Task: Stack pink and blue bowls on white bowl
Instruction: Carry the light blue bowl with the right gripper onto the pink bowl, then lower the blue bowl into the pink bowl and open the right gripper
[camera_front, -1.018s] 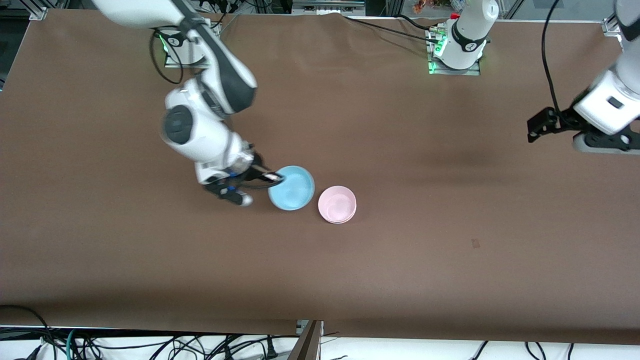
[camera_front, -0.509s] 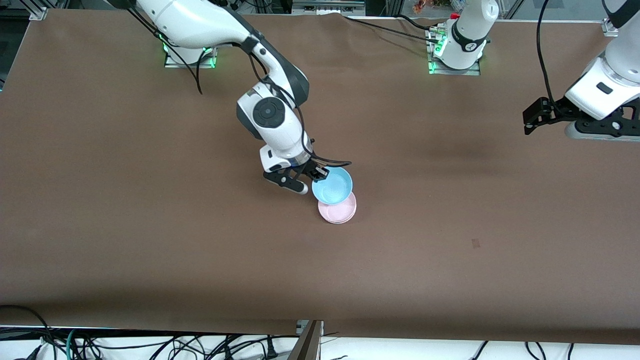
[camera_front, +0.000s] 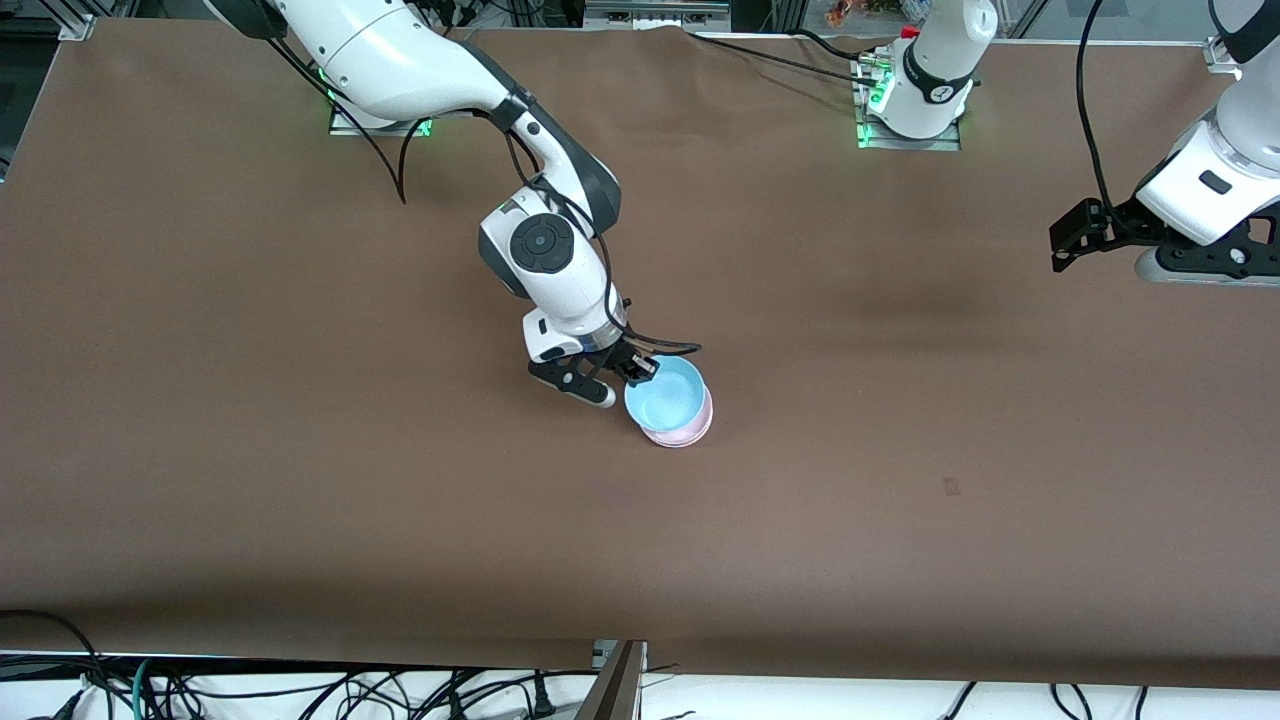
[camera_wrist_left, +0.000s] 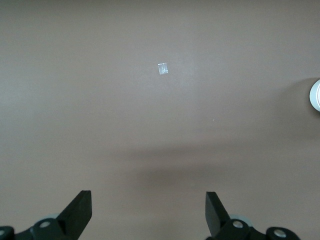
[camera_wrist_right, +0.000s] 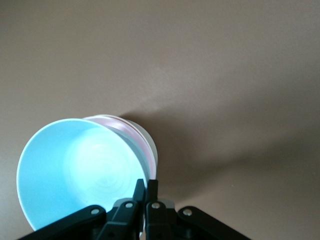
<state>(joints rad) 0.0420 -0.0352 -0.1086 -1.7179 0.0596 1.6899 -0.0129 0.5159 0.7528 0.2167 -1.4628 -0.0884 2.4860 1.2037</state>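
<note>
Front view: right gripper (camera_front: 638, 369) pinches the blue bowl (camera_front: 667, 393) by its rim over the pink bowl (camera_front: 690, 432) — left gripper (camera_wrist_left: 148, 212) waits, jaws spread.

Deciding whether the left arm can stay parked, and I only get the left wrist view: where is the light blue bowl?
Observer: The right gripper has its jaws shut on the light blue bowl at the rim, holding it tilted over the pink bowl.
Operator: Is a white bowl under the pink one?
Observer: No, the right wrist view shows no white bowl beneath the pink one.
Operator: And my arm?
Observer: The left gripper waits, jaws open, over the left arm's end of the table, well apart from the stack.
</note>
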